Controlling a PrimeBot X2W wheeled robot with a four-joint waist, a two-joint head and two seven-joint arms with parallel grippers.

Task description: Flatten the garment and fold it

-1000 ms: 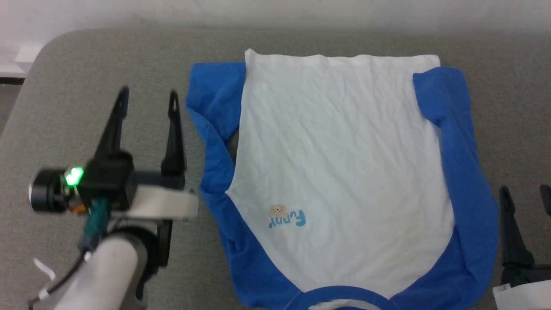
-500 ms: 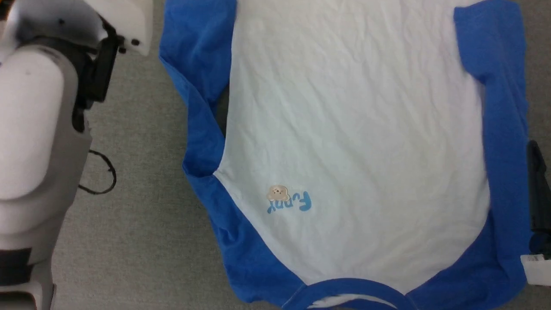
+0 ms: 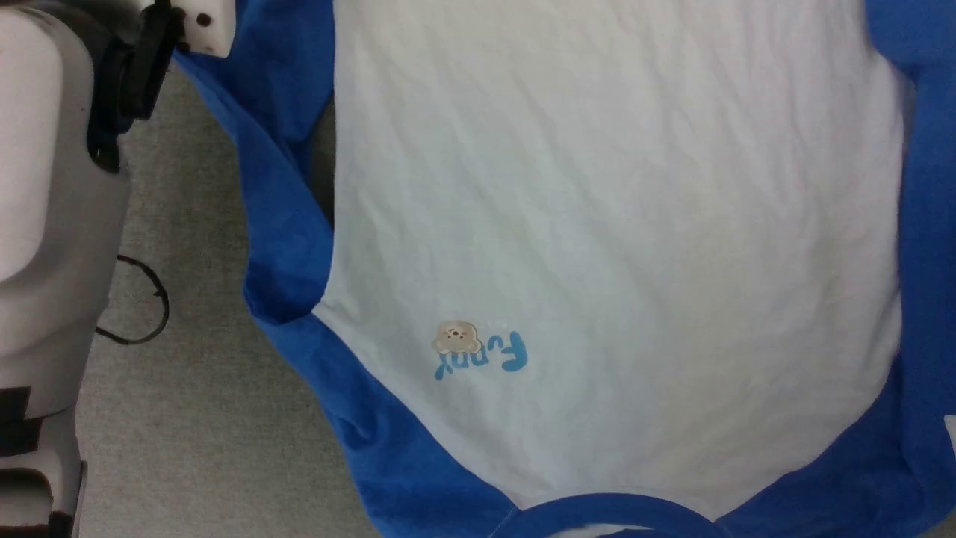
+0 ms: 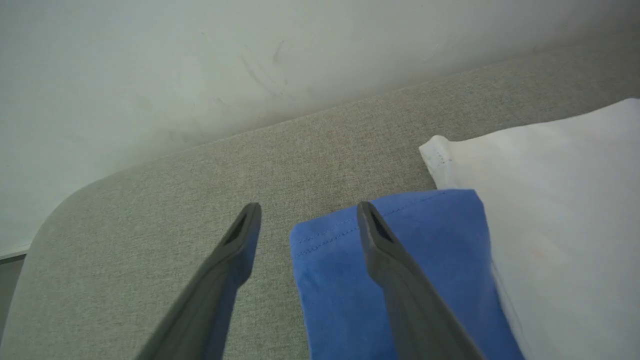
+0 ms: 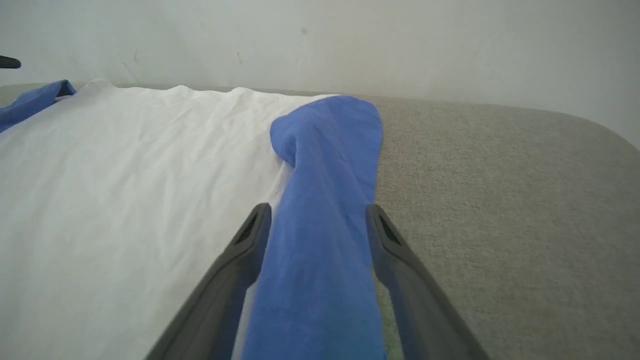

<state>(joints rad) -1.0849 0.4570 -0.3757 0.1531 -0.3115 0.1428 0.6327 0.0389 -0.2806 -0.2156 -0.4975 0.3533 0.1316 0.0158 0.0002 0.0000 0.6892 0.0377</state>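
A grey cloth-covered table [image 4: 150,200] with a rounded corner meets a pale wall [image 4: 150,75]. The garment [image 3: 597,224] lies spread on it, print up. The left arm [image 3: 45,187] reaches alongside it, the left jaws open over one blue sleeve [image 4: 340,270]. The right jaws, also open, straddle the other sleeve [image 5: 325,165].

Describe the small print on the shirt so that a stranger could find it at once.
A white shirt with blue sleeves lies spread on the grey table. On its front, toward the robot's left near the neckband, sits a small tan bear beside light-blue lettering, the only print on plain cloth.
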